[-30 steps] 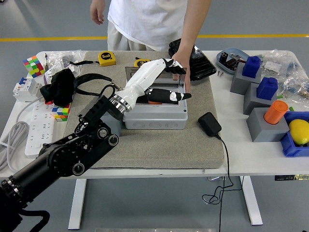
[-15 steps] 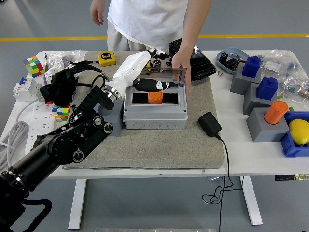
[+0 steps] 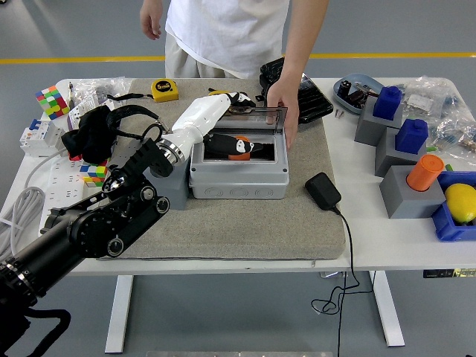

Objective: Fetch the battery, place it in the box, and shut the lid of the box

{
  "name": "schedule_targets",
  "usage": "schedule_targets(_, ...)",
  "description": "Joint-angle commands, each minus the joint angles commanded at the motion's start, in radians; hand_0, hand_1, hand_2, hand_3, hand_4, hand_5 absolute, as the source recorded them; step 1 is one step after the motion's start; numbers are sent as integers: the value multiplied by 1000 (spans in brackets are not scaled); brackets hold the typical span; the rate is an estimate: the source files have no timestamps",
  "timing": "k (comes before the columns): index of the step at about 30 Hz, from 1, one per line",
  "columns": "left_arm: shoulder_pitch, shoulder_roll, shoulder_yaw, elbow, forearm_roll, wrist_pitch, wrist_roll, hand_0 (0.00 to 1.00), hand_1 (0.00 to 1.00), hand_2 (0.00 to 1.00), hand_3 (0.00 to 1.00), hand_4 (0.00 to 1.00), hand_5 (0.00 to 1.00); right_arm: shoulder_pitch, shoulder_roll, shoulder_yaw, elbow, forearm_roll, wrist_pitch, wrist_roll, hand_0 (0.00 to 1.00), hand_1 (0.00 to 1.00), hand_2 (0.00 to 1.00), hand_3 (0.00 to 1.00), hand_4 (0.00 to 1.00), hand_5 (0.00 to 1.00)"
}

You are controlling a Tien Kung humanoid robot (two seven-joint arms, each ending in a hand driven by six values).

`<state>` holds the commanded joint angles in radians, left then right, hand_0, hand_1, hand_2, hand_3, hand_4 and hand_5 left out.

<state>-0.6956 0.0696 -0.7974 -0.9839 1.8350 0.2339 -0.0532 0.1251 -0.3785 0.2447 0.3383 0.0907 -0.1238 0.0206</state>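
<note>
A grey box [image 3: 238, 182] stands on the felt mat [image 3: 245, 227] with its clear lid [image 3: 256, 117] raised at the back. Inside it, the orange battery [image 3: 242, 138] shows only as a small patch. My left hand [image 3: 238, 147] lies low over the box's opening, in front of the battery and under the lid, with its black fingers stretched to the right and nothing visibly grasped. A person at the far side rests a hand [image 3: 282, 100] on the lid's right end.
A black adapter [image 3: 323, 190] with its cable lies right of the box. A yellow tape measure [image 3: 164, 90] and black straps [image 3: 93, 134] sit at the back left. Grey and blue blocks [image 3: 387, 111], an orange cylinder [image 3: 425, 172] and a lemon [image 3: 461, 202] crowd the right side.
My left hand pulled back from across the box, uncovering the battery inside, then dropped down over the opening. The person's hand has stayed on the lid.
</note>
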Motion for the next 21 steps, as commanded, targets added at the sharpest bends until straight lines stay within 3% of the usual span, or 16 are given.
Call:
schedule_targets(10,49,54,41,-119,-33,-8,17,515,673,696,720,998,477,-5,1,7,-1,-1,0,0,551,583,572,542,919,473)
schedule_targets(21,73,67,80,-141,-47,-17,26,511,668,692,710,998,486,-7,3,17,-1,-3,0,2,552,583,573,541,919,472)
